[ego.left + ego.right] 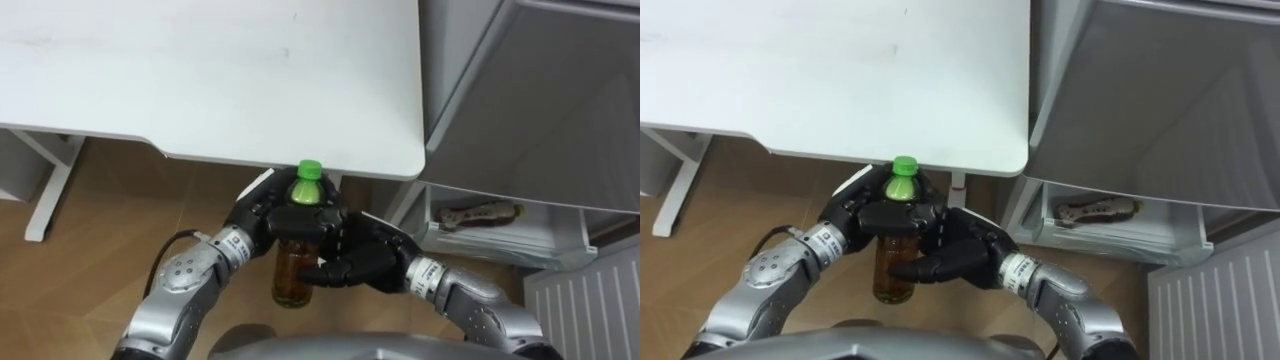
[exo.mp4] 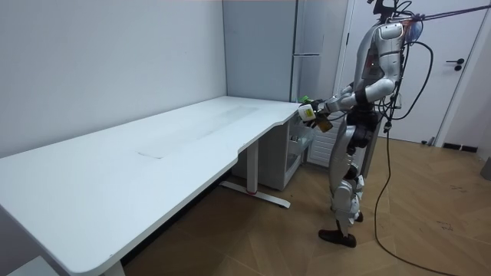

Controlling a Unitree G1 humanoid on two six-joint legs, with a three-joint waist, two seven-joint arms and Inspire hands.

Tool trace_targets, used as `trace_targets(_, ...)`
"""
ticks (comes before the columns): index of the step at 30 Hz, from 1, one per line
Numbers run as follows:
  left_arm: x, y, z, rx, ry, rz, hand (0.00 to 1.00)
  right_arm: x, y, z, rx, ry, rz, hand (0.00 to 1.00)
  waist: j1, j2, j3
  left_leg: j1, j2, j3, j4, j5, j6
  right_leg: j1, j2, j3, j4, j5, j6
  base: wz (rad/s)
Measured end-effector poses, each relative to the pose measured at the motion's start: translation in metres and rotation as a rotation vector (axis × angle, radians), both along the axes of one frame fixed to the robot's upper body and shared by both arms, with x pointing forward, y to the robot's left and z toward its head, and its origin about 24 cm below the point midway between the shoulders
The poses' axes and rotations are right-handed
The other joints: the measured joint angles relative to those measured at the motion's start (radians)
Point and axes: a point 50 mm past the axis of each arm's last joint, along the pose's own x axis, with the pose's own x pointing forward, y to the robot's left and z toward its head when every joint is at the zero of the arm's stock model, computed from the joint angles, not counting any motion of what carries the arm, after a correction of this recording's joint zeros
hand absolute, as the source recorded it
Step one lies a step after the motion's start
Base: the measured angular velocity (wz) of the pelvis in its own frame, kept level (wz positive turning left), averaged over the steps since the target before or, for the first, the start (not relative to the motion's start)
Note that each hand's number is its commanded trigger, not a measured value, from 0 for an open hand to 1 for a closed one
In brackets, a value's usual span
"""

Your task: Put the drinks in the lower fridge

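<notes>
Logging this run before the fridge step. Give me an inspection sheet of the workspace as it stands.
Surface: white table, robot standing at its end.
Job's things: bottle with green cap, held upright off the table.
Clutter: nothing seen.
Robot hands: left robot hand curled round the bottle, right robot hand open beside it.
Cables: nothing seen besides the robot's own.
Surroundings: fridge beside the table, lower compartment open, packet inside.

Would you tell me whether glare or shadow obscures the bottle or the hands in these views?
Left eye view: the white table glares, yet the bottle shows plainly, amber below its green cap; the dark left hand, curled round it, and right hand, open beside it, hide its middle. Room view: even light, soft shadow beneath the table.
</notes>
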Motion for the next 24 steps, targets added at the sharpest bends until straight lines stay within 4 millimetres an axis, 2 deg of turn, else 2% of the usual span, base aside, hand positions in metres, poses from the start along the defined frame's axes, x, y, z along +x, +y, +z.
trace_targets(6, 0.005, -0.002, 0.011, -0.004, -0.044, -0.008, 1.00, -0.001, -0.004, 0.001, 0.014, -0.002, 0.010, 0.00, 0.000, 0.012, 0.0052, 0.003, 0.001, 0.004, -0.002, 0.000, 0.000, 0.003, 0.000, 0.005, 0.000, 0.001, -0.001, -0.01)
trace_targets(18, 0.012, -0.005, 0.036, -0.021, -0.152, -0.018, 1.00, -0.007, -0.002, 0.001, 0.049, -0.004, 0.098, 0.00, 0.004, 0.014, 0.0065, 0.015, 0.003, 0.008, -0.005, 0.001, -0.001, 0.009, 0.002, 0.011, -0.001, 0.001, -0.001, -0.01)
trace_targets(24, 0.013, -0.005, 0.037, -0.024, -0.160, -0.017, 1.00, -0.007, -0.004, 0.001, 0.057, -0.004, 0.103, 0.00, 0.005, 0.014, 0.0069, 0.015, 0.003, 0.007, -0.002, 0.001, -0.001, 0.011, 0.002, 0.011, -0.001, 0.002, -0.002, 0.00)
